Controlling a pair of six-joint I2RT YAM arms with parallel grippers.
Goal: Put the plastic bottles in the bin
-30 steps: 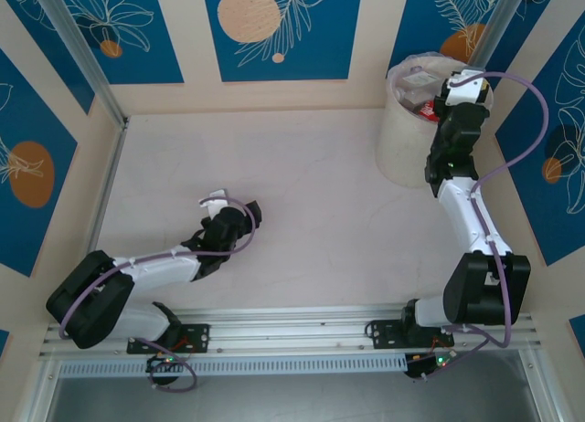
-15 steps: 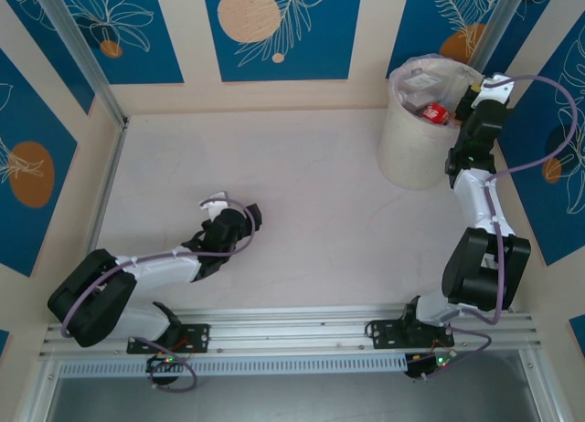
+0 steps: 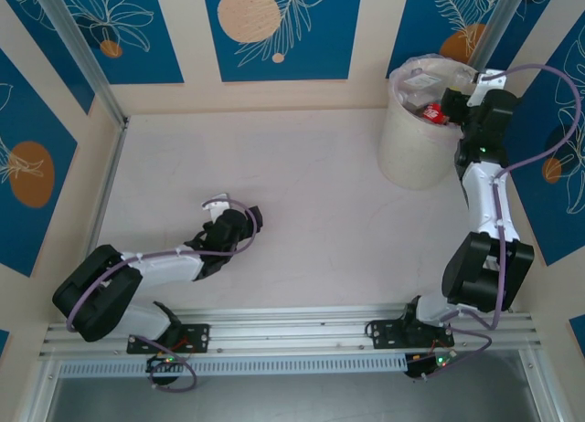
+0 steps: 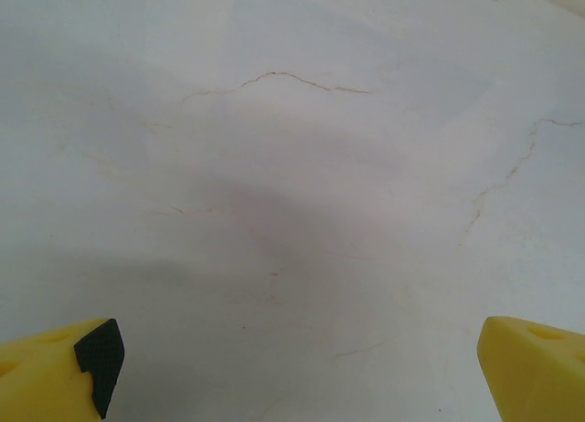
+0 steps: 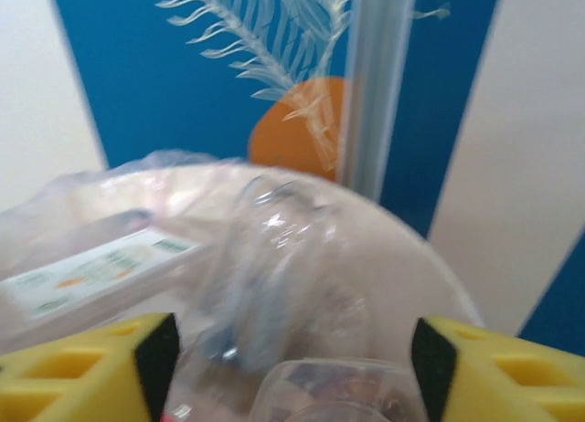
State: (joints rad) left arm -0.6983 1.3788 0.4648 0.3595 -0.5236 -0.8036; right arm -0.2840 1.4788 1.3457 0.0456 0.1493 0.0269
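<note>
Bottles (image 3: 437, 112) lie in the bin (image 3: 407, 152) at the far right. The right gripper (image 5: 292, 376) hangs over its rim, fingers spread, likely letting a clear bottle (image 5: 334, 390) fall in. The left gripper (image 4: 297, 372) waits, fingers spread wide, over the table (image 4: 292, 166)

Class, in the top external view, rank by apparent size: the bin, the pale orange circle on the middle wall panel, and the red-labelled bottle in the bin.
1. the bin, largest.
2. the pale orange circle, clearly smaller.
3. the red-labelled bottle, smallest; only part of it shows, so its full size is unsure.
</note>
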